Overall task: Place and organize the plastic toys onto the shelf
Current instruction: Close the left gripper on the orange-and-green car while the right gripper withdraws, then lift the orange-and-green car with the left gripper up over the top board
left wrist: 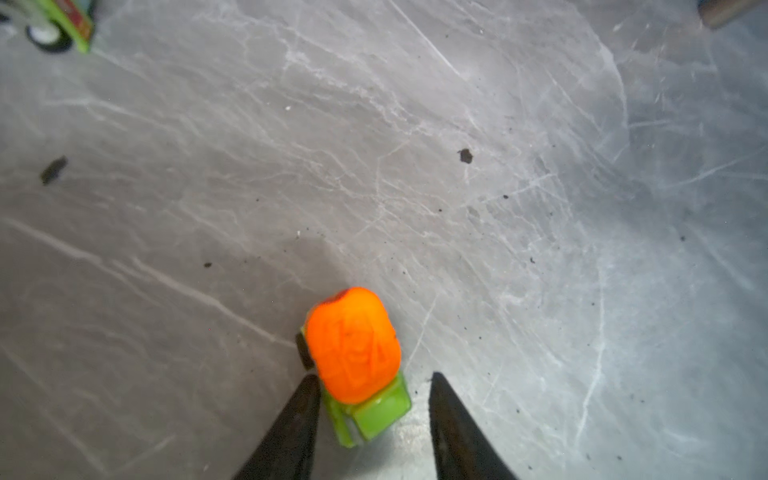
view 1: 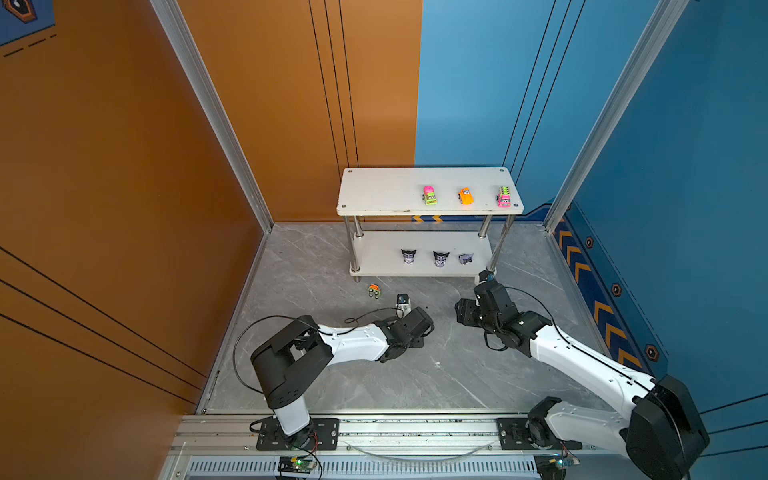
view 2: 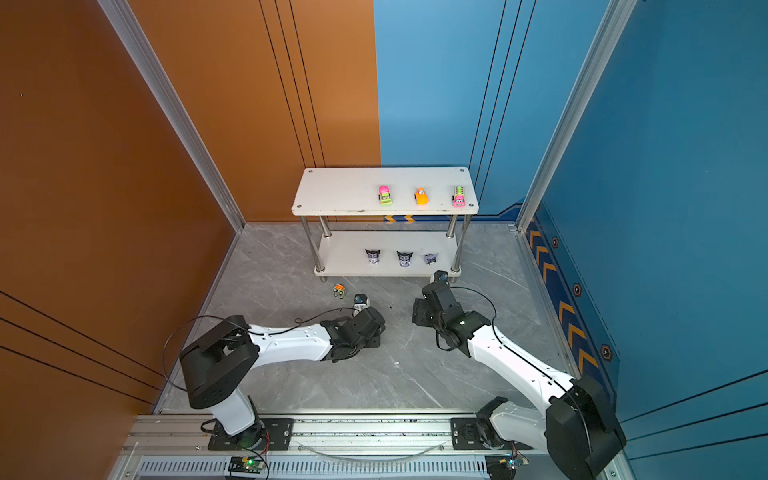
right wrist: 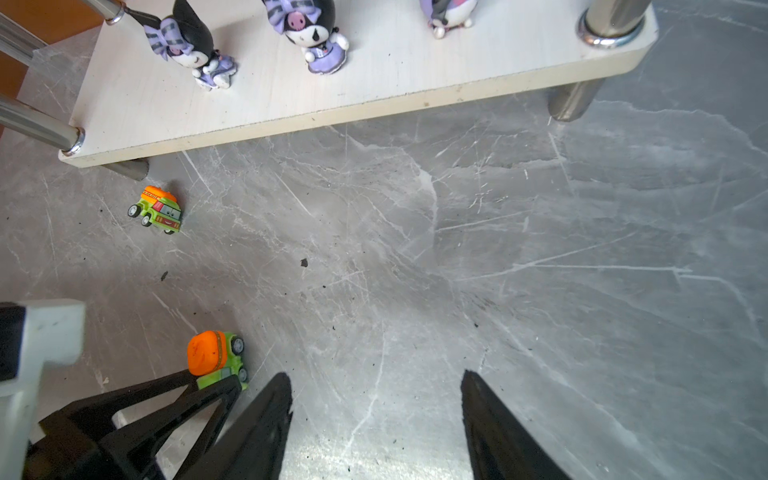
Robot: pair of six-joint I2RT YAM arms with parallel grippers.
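An orange-and-green toy car (left wrist: 353, 345) lies on the grey floor between the fingers of my left gripper (left wrist: 374, 380). One finger touches it and a narrow gap shows at the other. The right wrist view shows the same car (right wrist: 208, 353). A second orange-and-green car (view 1: 374, 290) lies on its side near the shelf's left foot. The white shelf (view 1: 374, 191) carries three cars (view 1: 466, 196) on its top board and three black-and-lilac figurines (view 1: 441, 258) on its lower board. My right gripper (right wrist: 376, 376) hangs open over bare floor, with nothing between its fingers.
The shelf stands against the back wall, with chrome posts (view 1: 357, 232) at its corners. An orange wall closes the left side and a blue wall (view 1: 665, 208) the right. The right arm's wrist (view 1: 490, 291) is close to the shelf's front right post.
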